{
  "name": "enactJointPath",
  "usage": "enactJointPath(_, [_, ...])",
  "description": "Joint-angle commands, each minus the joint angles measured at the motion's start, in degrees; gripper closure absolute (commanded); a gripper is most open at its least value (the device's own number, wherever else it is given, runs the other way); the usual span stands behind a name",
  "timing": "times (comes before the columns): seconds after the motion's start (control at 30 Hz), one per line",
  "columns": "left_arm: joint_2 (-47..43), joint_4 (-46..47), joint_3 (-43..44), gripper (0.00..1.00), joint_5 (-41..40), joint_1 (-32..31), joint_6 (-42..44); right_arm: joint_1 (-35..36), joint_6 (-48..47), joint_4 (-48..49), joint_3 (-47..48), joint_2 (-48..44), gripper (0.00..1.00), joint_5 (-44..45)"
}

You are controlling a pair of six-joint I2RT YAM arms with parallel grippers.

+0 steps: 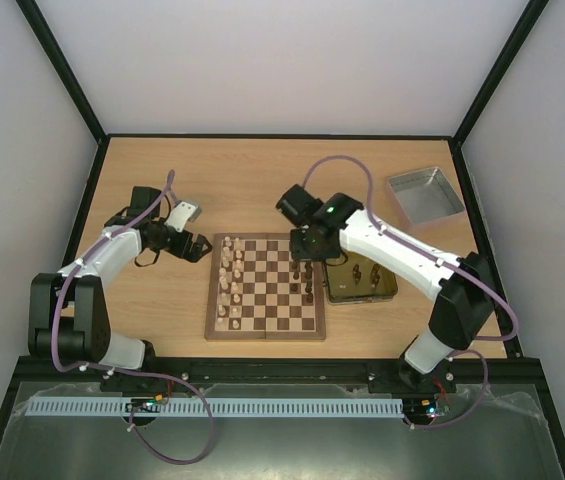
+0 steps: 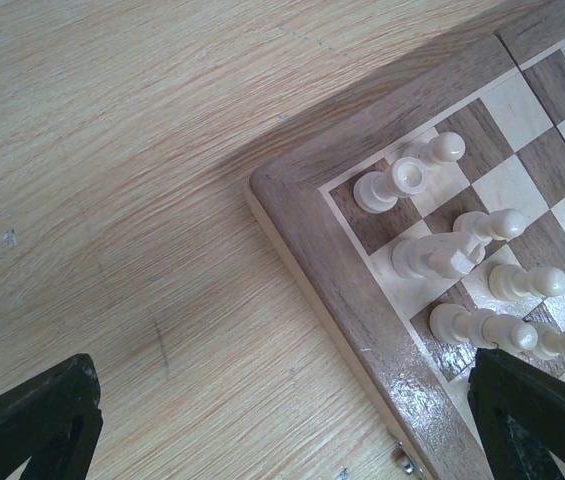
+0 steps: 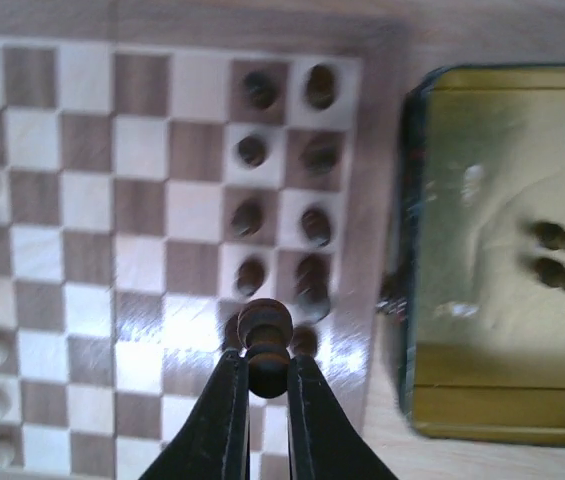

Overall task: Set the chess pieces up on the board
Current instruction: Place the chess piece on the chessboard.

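Observation:
The board lies at the table's middle. Cream chess pieces stand in two columns along its left side, and dark pieces stand on its right side. My right gripper is shut on a dark brown chess piece and holds it above the board's right columns, over several standing dark pieces. My left gripper is open and empty, hovering beside the board's far left corner, where cream pieces stand.
A shiny gold tin sits right of the board with a few dark pieces in it. A silver-grey tray stands at the back right. Bare wooden table lies left of the board.

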Motion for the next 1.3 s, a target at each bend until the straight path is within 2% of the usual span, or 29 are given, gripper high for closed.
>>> enactJointPath(0.0, [0.0, -0.5, -0.3, 0.0, -0.3, -0.4, 0.4, 6.9, 3.6, -4.8, 1.7, 1.9, 0.95, 3.0])
enactJointPath(0.1, [-0.1, -0.5, -0.3, 0.0, -0.5, -0.4, 0.3, 9.7, 5.1, -2.8, -1.5, 2.0, 0.95, 1.6])
enactJointPath(0.3, [-0.3, -0.5, -0.4, 0.0, -0.7, -0.4, 0.3, 11.1, 5.3, -0.5, -5.3, 2.1, 0.95, -0.1])
enactJointPath(0.87, [-0.4, -0.4, -0.5, 0.0, -0.8, -0.4, 0.3, 13.3, 4.2, 4.5, -8.5, 7.2, 0.94, -2.8])
enactJointPath(1.27, [-0.5, -0.6, -0.4, 0.0, -0.5, -0.4, 0.2, 13.4, 4.4, 6.3, -10.9, 7.5, 0.94, -2.4])
